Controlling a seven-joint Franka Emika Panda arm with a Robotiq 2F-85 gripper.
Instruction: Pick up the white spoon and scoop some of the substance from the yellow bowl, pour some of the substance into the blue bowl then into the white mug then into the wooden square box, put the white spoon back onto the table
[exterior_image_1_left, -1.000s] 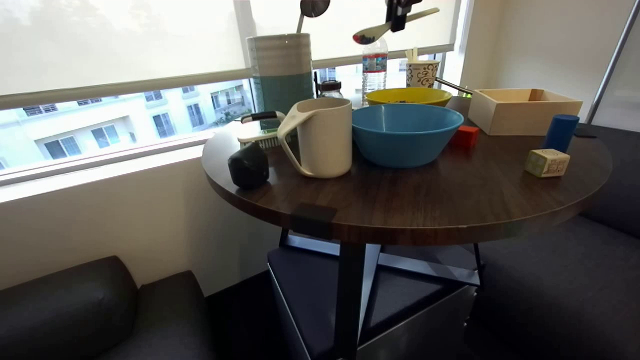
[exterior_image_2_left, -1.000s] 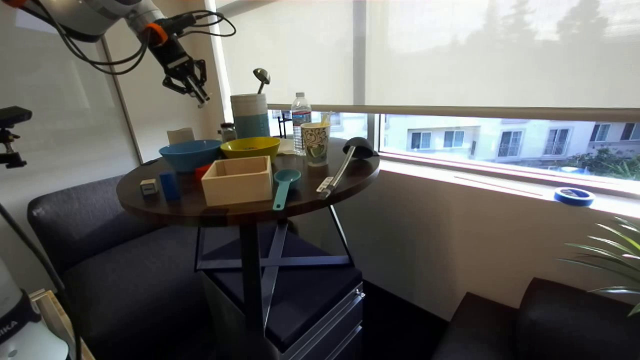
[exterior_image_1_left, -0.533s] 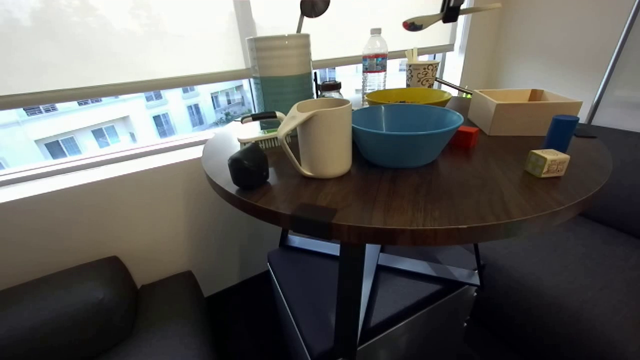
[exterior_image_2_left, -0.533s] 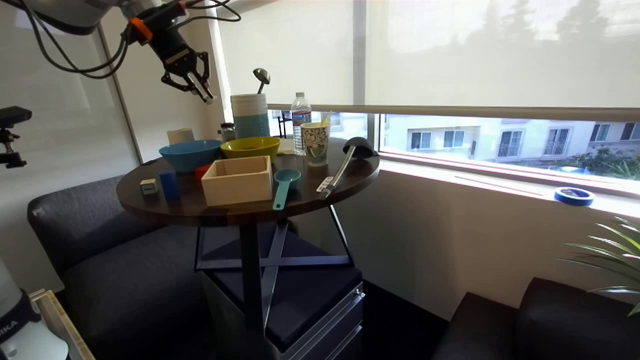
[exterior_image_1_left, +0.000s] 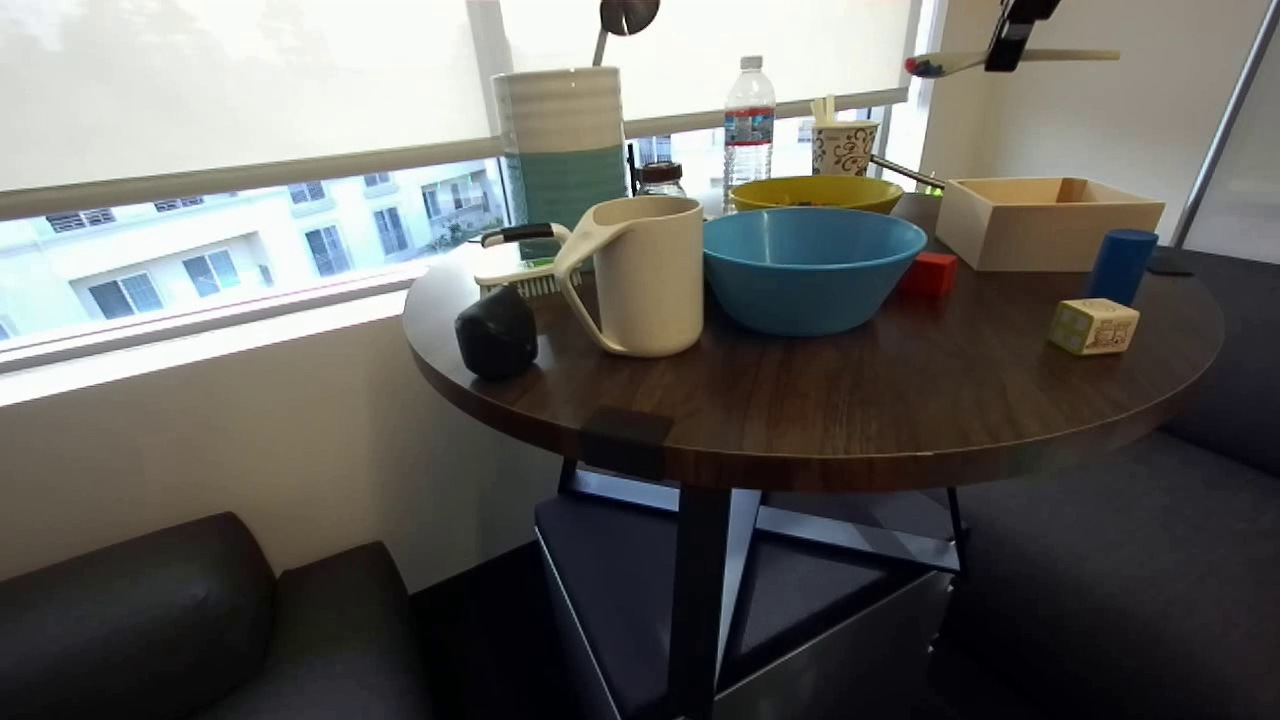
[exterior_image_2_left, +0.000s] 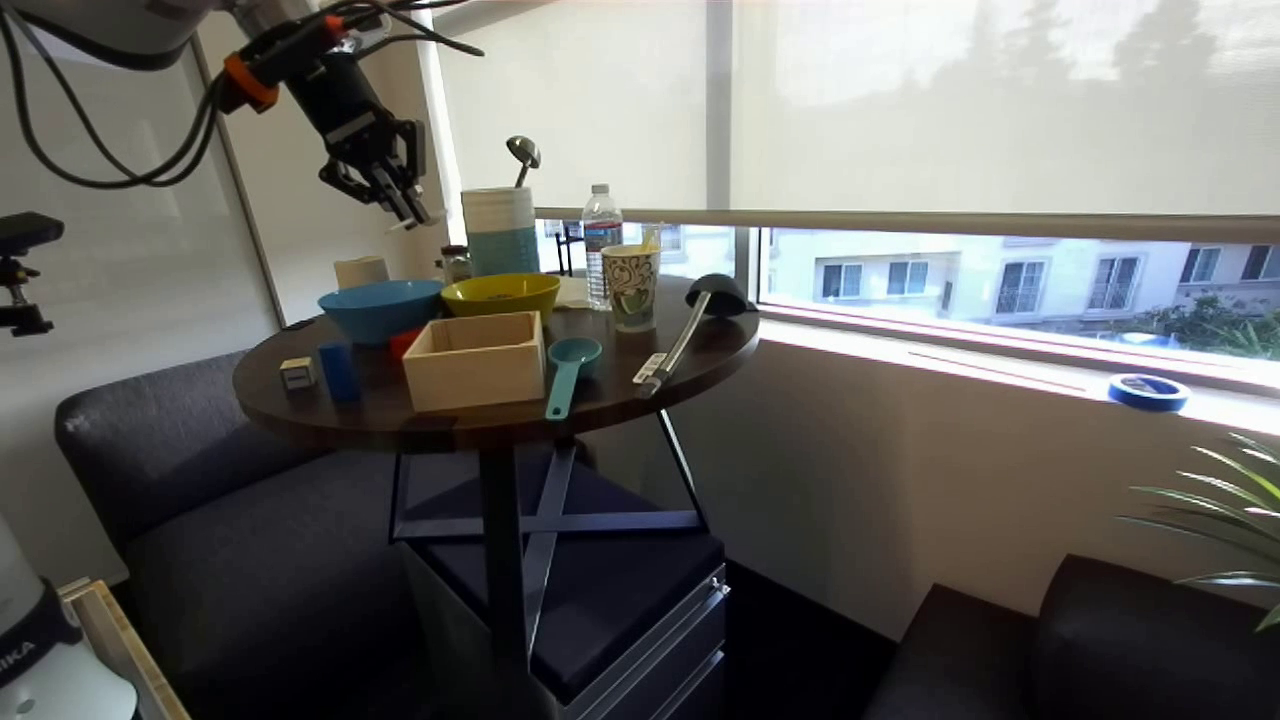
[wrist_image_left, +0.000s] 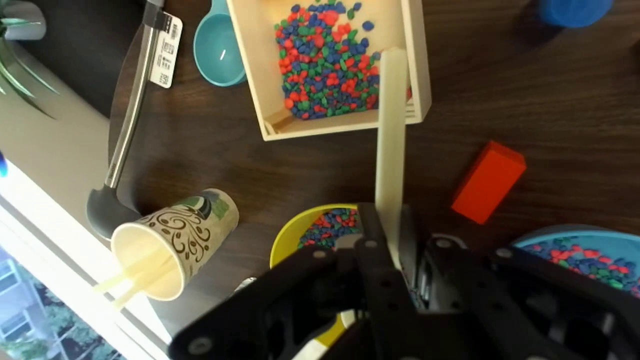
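My gripper (exterior_image_1_left: 1003, 58) is shut on the handle of the white spoon (exterior_image_1_left: 1075, 55) and holds it high above the table (exterior_image_1_left: 820, 400). The spoon is nearly level, with red and dark bits in its bowl. In the wrist view the handle (wrist_image_left: 390, 150) points over the wooden square box (wrist_image_left: 417, 65), which holds coloured bits; the spoon's bowl is hidden. The yellow bowl (wrist_image_left: 287, 235) and blue bowl (wrist_image_left: 570, 229) also hold bits. The white mug (exterior_image_1_left: 655, 280) stands beside the blue bowl (exterior_image_1_left: 815, 285). The wooden square box (exterior_image_2_left: 475, 375) is in both exterior views.
A red block (wrist_image_left: 490, 182), blue cylinder (exterior_image_1_left: 1122, 265) and small cube (exterior_image_1_left: 1095, 326) lie near the box. A patterned cup (exterior_image_2_left: 632, 290), water bottle (exterior_image_2_left: 601, 250), tall vase (exterior_image_2_left: 500, 230), teal scoop (exterior_image_2_left: 572, 360) and black ladle (exterior_image_2_left: 690, 325) stand or lie around.
My gripper has carried the spoon to the right in an exterior view, from above the yellow bowl to above the wooden box's side. It rose, then dipped slightly. The spoon is more level.
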